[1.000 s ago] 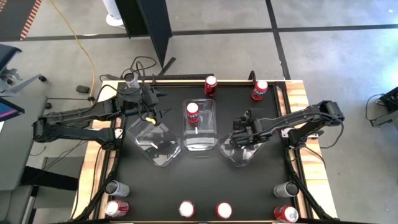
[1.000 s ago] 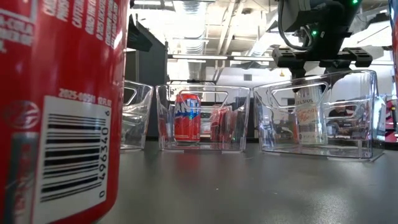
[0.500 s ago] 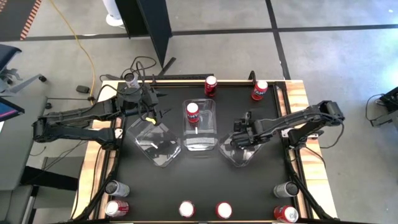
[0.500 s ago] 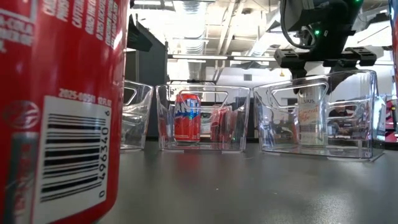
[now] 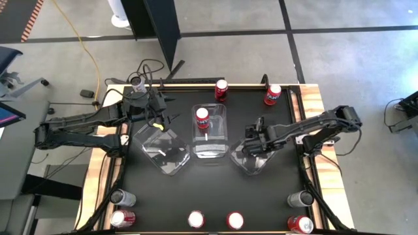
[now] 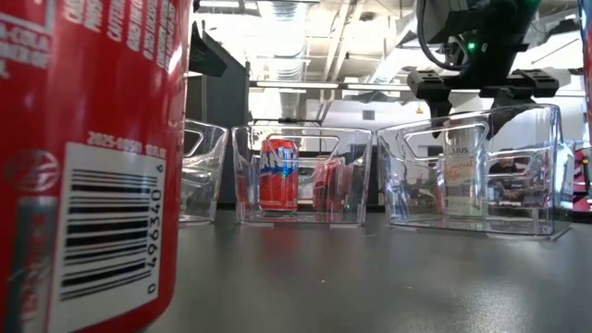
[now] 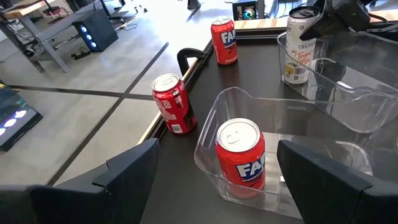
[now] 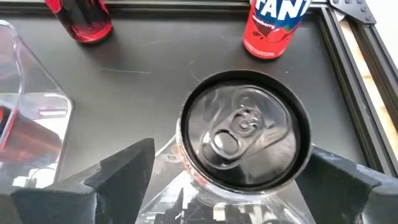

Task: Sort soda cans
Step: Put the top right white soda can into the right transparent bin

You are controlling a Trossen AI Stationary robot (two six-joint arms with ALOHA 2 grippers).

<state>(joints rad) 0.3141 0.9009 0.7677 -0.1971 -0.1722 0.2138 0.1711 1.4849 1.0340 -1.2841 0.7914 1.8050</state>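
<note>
Sorting is only getting going.
Right tool (image 8: pixel 236 165) is hanging spread wide over a silver can (image 8: pixel 244 138) standing in the right bin (image 5: pixel 251 160); left tool (image 7: pixel 217 171) is waiting spread by the middle bin (image 5: pixel 210 134) holding one red can (image 7: pixel 240 154). High view is showing many cans waiting along the bench (image 5: pixel 215 189) edge; the right wrist view is not.

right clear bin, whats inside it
One pale can stands upright inside the right bin, directly under the right claw, whose open fingers flank its top. The can's base is blurred through the plastic.
</note>
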